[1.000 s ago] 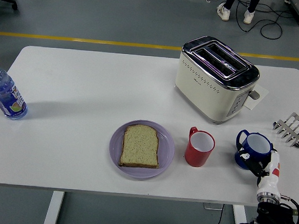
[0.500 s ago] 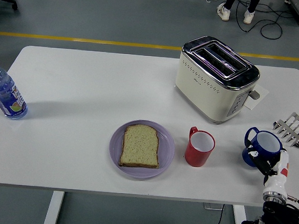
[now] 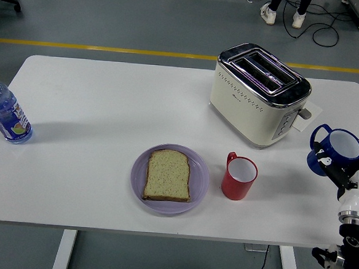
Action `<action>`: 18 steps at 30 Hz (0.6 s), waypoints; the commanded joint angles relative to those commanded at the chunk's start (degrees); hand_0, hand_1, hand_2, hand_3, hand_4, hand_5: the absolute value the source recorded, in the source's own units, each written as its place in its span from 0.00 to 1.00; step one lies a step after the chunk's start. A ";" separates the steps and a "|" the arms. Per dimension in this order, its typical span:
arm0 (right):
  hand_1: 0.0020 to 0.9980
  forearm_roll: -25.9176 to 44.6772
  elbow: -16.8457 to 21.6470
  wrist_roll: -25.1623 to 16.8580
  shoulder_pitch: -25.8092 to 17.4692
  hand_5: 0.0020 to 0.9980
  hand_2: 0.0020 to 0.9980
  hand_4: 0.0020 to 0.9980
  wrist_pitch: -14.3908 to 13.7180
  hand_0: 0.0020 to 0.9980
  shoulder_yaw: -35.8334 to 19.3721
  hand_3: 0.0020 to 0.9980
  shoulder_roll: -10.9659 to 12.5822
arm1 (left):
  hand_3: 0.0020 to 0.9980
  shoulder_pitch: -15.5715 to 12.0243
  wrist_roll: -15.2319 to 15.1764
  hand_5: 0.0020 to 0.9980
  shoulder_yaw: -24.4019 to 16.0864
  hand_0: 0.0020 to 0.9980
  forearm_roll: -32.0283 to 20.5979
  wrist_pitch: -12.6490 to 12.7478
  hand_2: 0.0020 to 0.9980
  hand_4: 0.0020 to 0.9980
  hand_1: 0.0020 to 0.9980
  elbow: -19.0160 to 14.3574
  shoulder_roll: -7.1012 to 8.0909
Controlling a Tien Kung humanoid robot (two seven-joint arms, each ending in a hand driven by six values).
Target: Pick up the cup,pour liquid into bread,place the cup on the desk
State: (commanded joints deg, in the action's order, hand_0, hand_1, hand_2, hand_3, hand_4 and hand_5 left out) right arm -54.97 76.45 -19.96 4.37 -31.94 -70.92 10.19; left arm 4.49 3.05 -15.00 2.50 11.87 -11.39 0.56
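My right hand (image 3: 344, 175) comes in from the lower right and is shut on a blue cup (image 3: 334, 150) with a side handle. It holds the cup raised above the table's right edge, mouth up and tilted slightly. A slice of bread (image 3: 168, 175) lies on a purple plate (image 3: 199, 184) near the table's front middle, well to the left of the blue cup. A red cup (image 3: 239, 177) stands upright between the plate and my hand. My left arm is out of view.
A cream toaster (image 3: 256, 94) stands at the back right, with a white sheet (image 3: 311, 113) beside it. A water bottle (image 3: 6, 113) stands at the left edge. A person's legs (image 3: 286, 5) show on the floor beyond the table.
My right hand has lifted the blue cup off the table and carried it up and to the right, toward the table's right edge. Nothing else has moved.
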 joint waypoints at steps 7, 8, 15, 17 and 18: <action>0.37 -10.33 10.35 15.68 -1.20 0.00 0.55 0.75 1.93 0.37 -3.85 0.55 1.18 | 0.51 0.04 -0.01 0.86 -0.12 0.63 0.16 0.05 0.65 0.24 0.64 -0.01 0.06; 0.37 -11.51 11.98 17.75 -1.25 0.00 0.55 0.75 1.66 0.37 -3.98 0.55 1.35 | 0.51 0.01 -0.01 0.86 -0.13 0.63 0.06 0.04 0.65 0.24 0.64 -0.01 0.06; 0.37 -15.93 18.69 25.37 -0.47 0.00 0.54 0.76 0.73 0.36 -3.39 0.55 1.92 | 0.51 0.04 -0.01 0.86 -0.14 0.63 0.14 0.04 0.65 0.24 0.64 -0.02 0.10; 0.36 -17.73 20.13 28.59 0.05 0.00 0.55 0.73 1.15 0.35 -2.92 0.55 2.25 | 0.50 0.06 0.00 0.86 -0.24 0.63 0.14 0.04 0.65 0.24 0.64 -0.03 0.16; 0.36 -17.88 20.24 28.98 0.10 0.00 0.55 0.73 1.19 0.35 -2.87 0.55 2.28 | 0.50 0.06 0.00 0.86 -0.25 0.63 0.14 0.04 0.65 0.24 0.64 -0.03 0.17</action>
State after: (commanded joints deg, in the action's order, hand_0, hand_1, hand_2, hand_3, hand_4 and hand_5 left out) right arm -72.85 96.70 9.02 4.46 -30.75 -73.79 12.47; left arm 4.55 3.05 -15.25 2.64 11.91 -11.42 0.73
